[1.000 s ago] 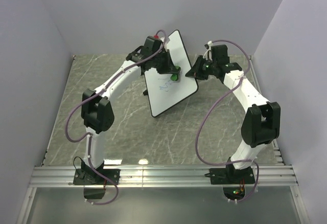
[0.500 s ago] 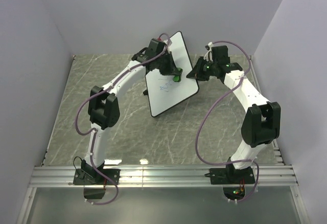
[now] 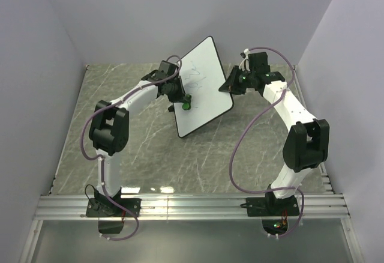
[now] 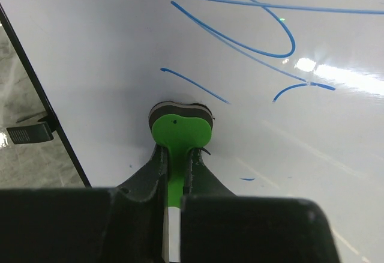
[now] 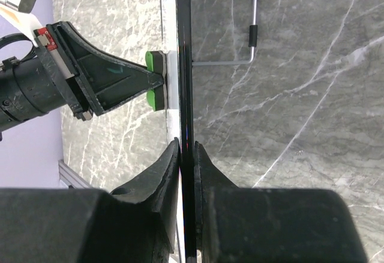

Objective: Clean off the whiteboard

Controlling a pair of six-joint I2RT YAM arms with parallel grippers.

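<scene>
Marble desk point(image 3: 131, 142): whiteboard point(image 3: 207, 104) stands tilted near the far edge, rim pinched in my right hand point(image 5: 187, 152). My left hand point(image 4: 175, 161), clamped on green eraser point(image 4: 180, 132), has slid lower; blue scribbles point(image 4: 240, 29) remain, wiping unfinished.

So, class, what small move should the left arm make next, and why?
Probably slide the green eraser forward across the whiteboard onto the blue scribbles. The left gripper holds it pressed against the board, the strokes lie just beyond its pad, and the right gripper clamps the board's edge.
</scene>
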